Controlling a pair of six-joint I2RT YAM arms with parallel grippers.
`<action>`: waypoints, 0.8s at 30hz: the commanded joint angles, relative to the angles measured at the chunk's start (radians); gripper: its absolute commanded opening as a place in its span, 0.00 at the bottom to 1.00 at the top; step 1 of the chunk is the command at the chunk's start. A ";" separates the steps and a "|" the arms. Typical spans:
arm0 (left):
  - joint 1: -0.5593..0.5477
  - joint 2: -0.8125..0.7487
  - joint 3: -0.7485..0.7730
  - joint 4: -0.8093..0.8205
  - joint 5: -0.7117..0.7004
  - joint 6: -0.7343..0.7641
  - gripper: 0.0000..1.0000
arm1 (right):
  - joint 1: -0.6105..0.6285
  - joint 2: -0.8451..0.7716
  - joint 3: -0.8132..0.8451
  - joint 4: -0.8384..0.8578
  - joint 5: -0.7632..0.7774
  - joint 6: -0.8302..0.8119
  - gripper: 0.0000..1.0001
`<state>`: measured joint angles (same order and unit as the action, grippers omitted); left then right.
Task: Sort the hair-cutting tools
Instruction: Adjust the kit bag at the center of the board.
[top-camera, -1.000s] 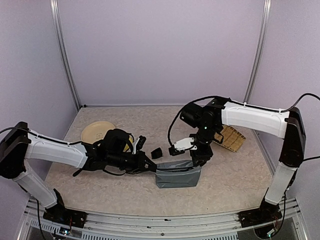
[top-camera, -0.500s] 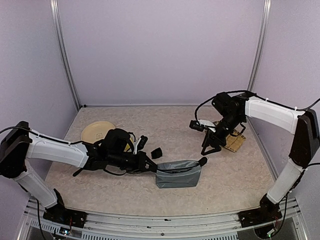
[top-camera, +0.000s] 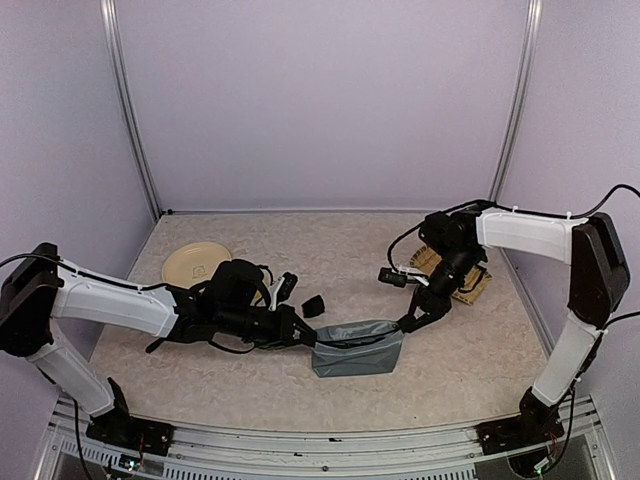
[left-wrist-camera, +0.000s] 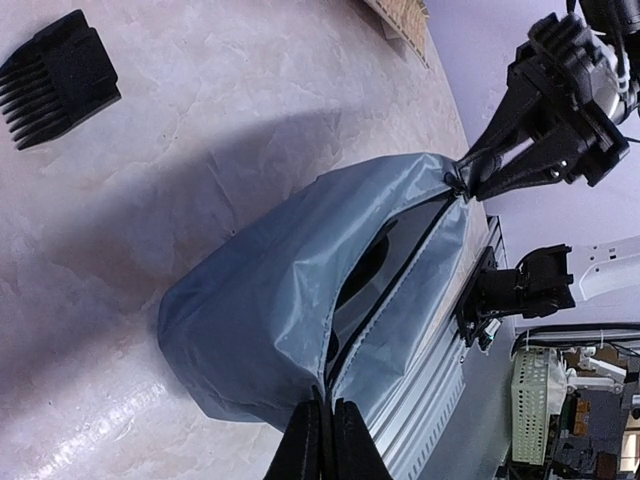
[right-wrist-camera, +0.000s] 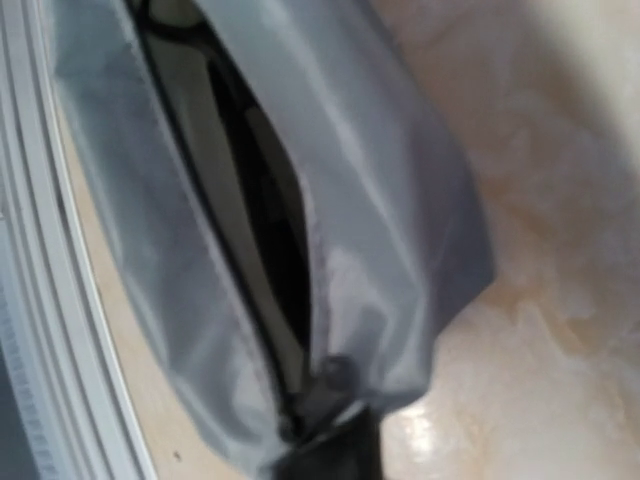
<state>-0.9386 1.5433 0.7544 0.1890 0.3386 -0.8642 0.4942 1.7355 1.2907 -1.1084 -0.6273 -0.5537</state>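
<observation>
The grey zip pouch lies near the table's front, with its zip open. My left gripper is shut on the pouch's left end, as the left wrist view shows. My right gripper is pinched on the pouch's right end by the zip. The pouch's mouth gapes dark, and I cannot tell what is inside. A small black comb-toothed piece lies just behind the pouch. Another black object is half hidden by the left arm. It may be a comb.
A round beige plate sits at the back left behind the left arm. A woven mat lies at the right, behind the right arm. The table's front rail runs close to the pouch.
My right gripper left the pouch, swung right towards the woven mat, then came back down onto the pouch's right end. The left gripper has kept its hold.
</observation>
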 joint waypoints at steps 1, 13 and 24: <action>-0.023 -0.032 0.007 -0.006 -0.019 -0.011 0.00 | -0.015 0.004 -0.013 -0.051 -0.050 -0.006 0.03; -0.069 -0.065 0.092 -0.301 0.033 -0.108 0.00 | -0.019 -0.027 -0.160 -0.210 -0.215 -0.261 0.00; -0.123 -0.050 0.113 -0.340 -0.005 0.005 0.00 | 0.040 -0.094 -0.180 -0.056 -0.052 -0.152 0.00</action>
<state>-1.0740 1.4971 0.7944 -0.0513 0.3824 -0.9474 0.5198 1.6699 1.0595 -1.2015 -0.7891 -0.7444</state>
